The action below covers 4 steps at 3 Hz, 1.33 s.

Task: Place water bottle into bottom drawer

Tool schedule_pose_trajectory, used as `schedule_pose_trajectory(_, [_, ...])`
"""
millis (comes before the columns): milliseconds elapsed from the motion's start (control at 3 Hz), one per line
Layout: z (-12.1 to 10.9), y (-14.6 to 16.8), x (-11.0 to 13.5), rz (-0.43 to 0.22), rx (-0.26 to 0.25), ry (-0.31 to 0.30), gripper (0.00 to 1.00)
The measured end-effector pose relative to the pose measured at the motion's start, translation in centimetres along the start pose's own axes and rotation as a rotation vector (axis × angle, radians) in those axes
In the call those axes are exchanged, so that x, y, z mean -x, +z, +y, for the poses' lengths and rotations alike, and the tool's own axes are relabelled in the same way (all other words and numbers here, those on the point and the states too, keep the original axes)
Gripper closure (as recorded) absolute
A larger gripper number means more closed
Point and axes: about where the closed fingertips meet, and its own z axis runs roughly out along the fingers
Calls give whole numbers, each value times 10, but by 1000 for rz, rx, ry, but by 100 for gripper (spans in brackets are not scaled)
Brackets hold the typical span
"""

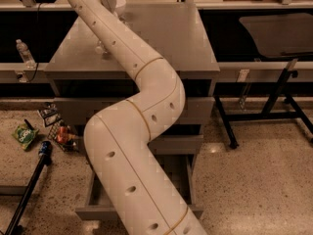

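Bottom drawer open; arm hides pincer over cabinet

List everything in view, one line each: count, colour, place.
grey metal cabinet: one, grey, centre.
bottom drawer: one, grey, pulled open at the cabinet's foot.
clear plastic water bottle: one, clear, on the cabinet top's left, mostly behind the arm.
small upright clear bottle: one, white cap, on the ledge far left.
snack packets: several, green, red and dark, on the floor left of the cabinet.
black metal table frame: one, black, right.
black pole: one, black, lower left floor.
white jointed arm: one, white, from the bottom edge up to the cabinet's back left.
gripper: one, pale, at the arm's far end over the cabinet top's back left, mostly hidden.
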Motion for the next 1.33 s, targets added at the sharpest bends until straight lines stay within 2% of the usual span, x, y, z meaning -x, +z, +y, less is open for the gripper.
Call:
schedule_pose_trajectory(333, [-1,-4,-2,-2,-1,0,95])
schedule_pose_trajectory(667, [-1,-6,-2,-2,-1,0,100])
schedule_pose_trajectory(1000, [5,-33,-11,15,20,81,100])
schedule_pose_trajectory(1333, [13,-102,-29,66,66,267,100])
